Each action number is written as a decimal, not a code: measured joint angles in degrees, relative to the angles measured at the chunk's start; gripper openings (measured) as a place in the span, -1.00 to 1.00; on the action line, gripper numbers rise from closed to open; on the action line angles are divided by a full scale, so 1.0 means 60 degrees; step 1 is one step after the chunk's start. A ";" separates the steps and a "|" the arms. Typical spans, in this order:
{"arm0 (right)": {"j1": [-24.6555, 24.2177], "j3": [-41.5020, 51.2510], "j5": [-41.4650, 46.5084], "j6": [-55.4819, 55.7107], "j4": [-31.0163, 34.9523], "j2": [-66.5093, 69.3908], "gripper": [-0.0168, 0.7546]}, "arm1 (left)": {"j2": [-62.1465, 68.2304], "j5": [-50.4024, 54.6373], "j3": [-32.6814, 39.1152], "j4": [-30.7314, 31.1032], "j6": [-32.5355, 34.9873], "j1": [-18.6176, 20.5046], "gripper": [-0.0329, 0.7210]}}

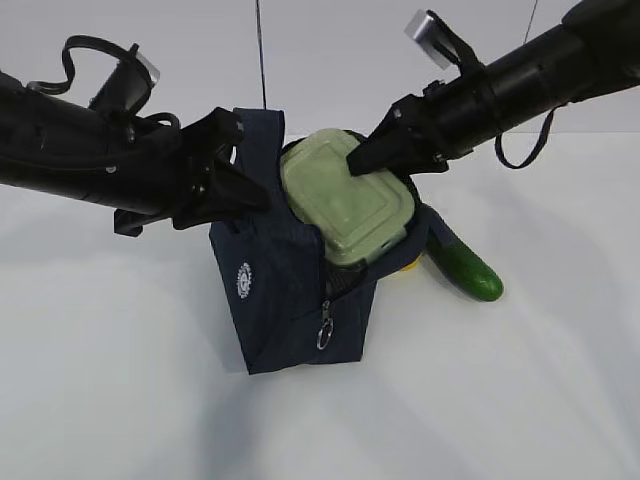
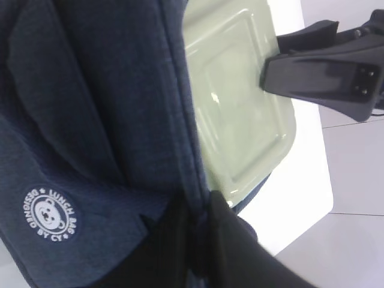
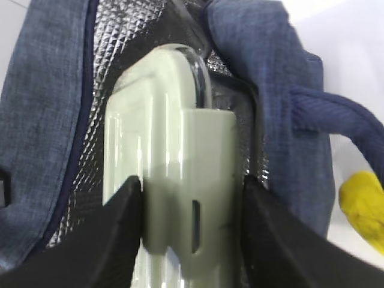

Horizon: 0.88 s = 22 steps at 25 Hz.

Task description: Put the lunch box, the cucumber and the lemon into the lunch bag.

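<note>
The white tabletop [image 1: 120,400] lies bare in front and to the left, leaving wide open room there. On it stands the boxy dark navy fabric lunch bag [image 1: 280,300], mouth open, with a metal ring zipper pull [image 1: 325,330] hanging at its front corner and a round white logo [image 2: 51,215] on its side. The left gripper [image 1: 235,165] is pinched tight on the bag's left rim, holding that edge up. The rectangular clear lunch box with pale sage-green lid [image 1: 345,195] sits tilted in the mouth, its lower end inside against the silver quilted lining [image 3: 120,36], its upper end above the rim. The right gripper [image 3: 192,222] has its jaws half spread, clamped across the box's end. The long dark green cucumber [image 1: 465,265] lies on the table just right of the bag. The small bright yellow lemon [image 3: 363,204] sits beside the bag's loop handle [image 3: 336,114], outside the bag.
</note>
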 joint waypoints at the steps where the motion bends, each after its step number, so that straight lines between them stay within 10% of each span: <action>1: 0.0144 0.0000 -0.0104 -0.0051 -0.0022 0.0000 -0.03 | 0.0000 0.0007 0.0000 0.0000 0.0000 0.0000 -0.86; 22: 0.1905 -0.0094 -0.2503 -0.2020 -0.0637 0.0800 -0.03 | 0.0000 0.0023 0.0000 0.0000 0.0000 0.0000 -0.86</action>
